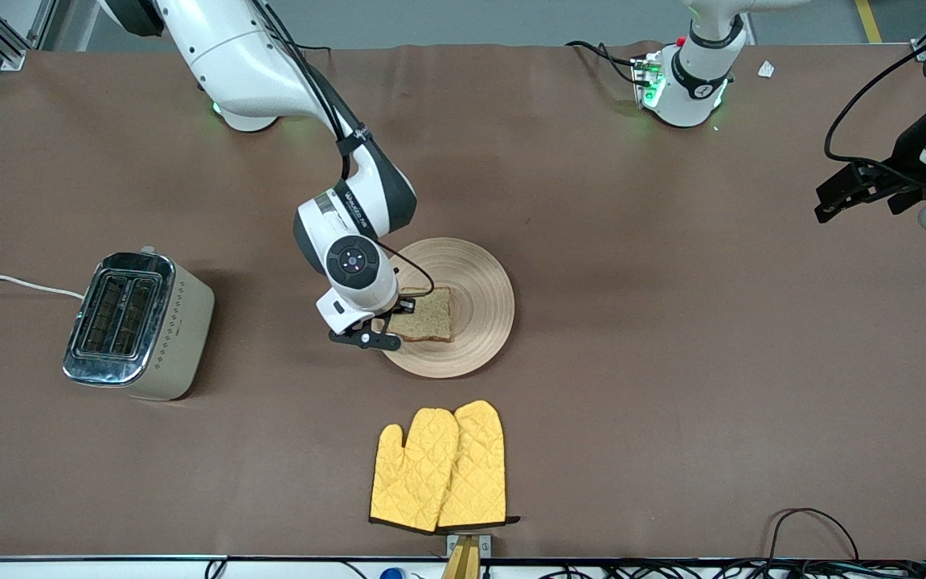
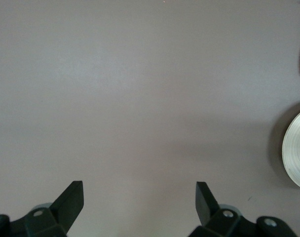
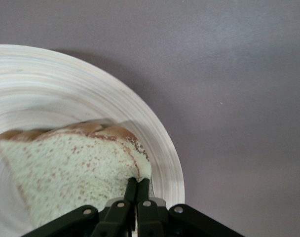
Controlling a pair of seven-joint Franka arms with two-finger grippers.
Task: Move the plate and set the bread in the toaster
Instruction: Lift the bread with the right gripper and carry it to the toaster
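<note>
Bread [image 1: 423, 314] flat on the plate [image 1: 483, 305], toward the edge of it facing the right arm's end of the table; brown speckled crumb, darker crust. Right gripper [image 1: 387, 326] down at the plate's rim, fingers [image 3: 131, 190] pressed together on the corner of the slice, pinching its edge. Seen from the right wrist, plate [image 3: 155, 138] pale with ring grain, bread [image 3: 66, 173] filling the lower part, crust curling up at the pinched corner.

Plate near the table's middle, round, light wood. Toaster [image 1: 137, 326] well apart from it, toward the right arm's end of the table, cream sides with a dot pattern, chrome top with two slots, white cord [image 1: 13, 281] trailing off to the table's edge. Pair of yellow quilted oven mitts [image 1: 439, 470], overlapping, nearer to the front camera than the plate.

Left gripper [image 1: 857, 189] aloft over the left arm's end of the table, waiting, fingers [image 2: 71, 200] spread wide with nothing between them; bare cloth under it in the left wrist view, plate's edge [image 2: 298, 153] just showing.

Table [image 1: 672, 362] covered in a matte brown sheet, faintly creased. Grey floor and aluminium framing past the arm bases; black and red cables along the edge closest to the front camera.
</note>
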